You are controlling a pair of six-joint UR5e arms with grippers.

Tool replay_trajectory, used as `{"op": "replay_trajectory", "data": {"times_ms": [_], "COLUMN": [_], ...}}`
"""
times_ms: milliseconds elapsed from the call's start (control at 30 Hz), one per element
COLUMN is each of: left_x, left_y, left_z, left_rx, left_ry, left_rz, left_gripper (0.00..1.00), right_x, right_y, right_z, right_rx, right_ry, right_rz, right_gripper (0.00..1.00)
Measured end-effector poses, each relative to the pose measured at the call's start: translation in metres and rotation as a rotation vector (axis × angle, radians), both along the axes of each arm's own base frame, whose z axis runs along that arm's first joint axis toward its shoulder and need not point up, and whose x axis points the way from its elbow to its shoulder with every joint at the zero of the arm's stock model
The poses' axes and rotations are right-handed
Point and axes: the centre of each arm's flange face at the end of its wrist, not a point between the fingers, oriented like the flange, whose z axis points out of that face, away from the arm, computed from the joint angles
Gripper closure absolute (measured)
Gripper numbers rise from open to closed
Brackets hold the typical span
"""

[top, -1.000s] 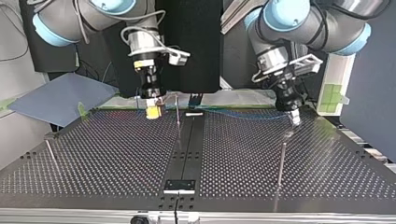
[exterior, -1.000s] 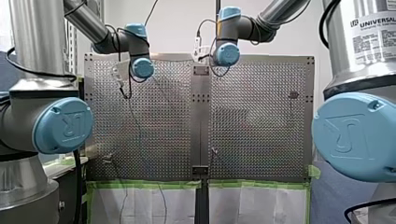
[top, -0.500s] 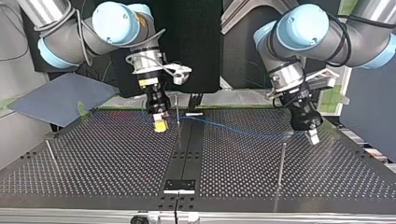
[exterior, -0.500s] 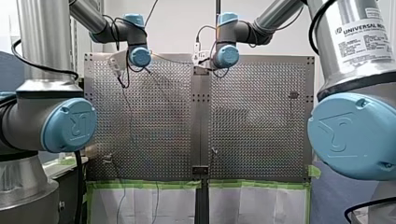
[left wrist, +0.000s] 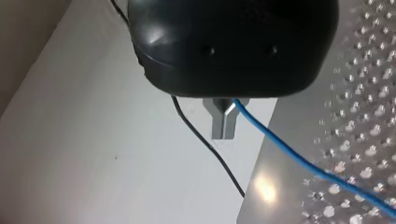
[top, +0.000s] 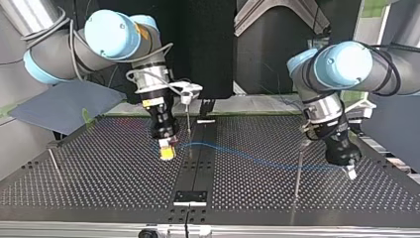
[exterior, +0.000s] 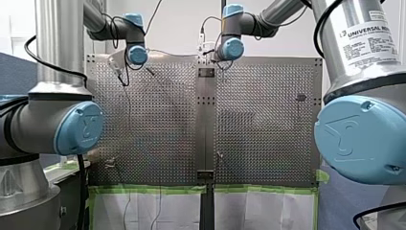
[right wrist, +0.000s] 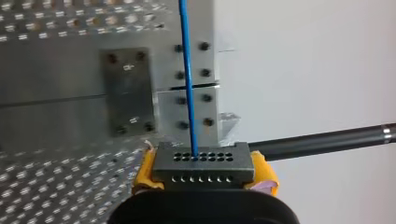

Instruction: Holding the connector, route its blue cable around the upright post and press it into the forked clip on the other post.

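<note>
Both claws have come away from the far edge of the table toward the top view's camera over the last second, and the left claw has swung out well past the middle post. Just beside that post, the right claw has its yellow pads pressed tight on the black connector. The blue cable leaves the connector, passes in front of the post's foot and runs in a shallow curve to the left claw, whose metal fingers are pinched together on it. Between the middle post and the left claw the cable crosses a second post; whether they touch cannot be told.
</note>
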Motion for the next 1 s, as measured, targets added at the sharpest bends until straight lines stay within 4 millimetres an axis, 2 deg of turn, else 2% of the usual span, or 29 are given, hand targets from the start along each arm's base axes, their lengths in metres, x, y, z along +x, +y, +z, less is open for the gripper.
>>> {"op": "replay_trajectory", "data": {"times_ms": [133,267,500,767,1000], "left_x": [0.019,0.037,0.048,0.056,0.071], "left_y": [0.012,0.027,0.040,0.034,0.023], "left_z": [0.000,-0.009,-0.017,-0.044,-0.077], "left_rx": [-0.002,-0.016,-0.008,0.010,0.026], "left_ry": [-0.006,-0.010,-0.002,0.049,0.111], "left_rz": [-0.003,-0.010,-0.028,-0.052,-0.107], "left_gripper": [0.99,0.99,0.99,0.99,0.99], "right_x": [0.002,0.006,0.009,0.011,0.016], "right_y": [-0.002,-0.002,0.001,0.001,-0.005], "right_z": [0.015,0.030,0.051,0.046,0.023], "right_rx": [-0.023,-0.040,-0.060,-0.045,-0.004], "right_ry": [-0.014,-0.022,-0.023,-0.007,0.028], "right_rz": [0.004,0.011,0.013,0.008,0.005], "right_gripper": [1.00,1.00,1.00,1.00,1.00]}}
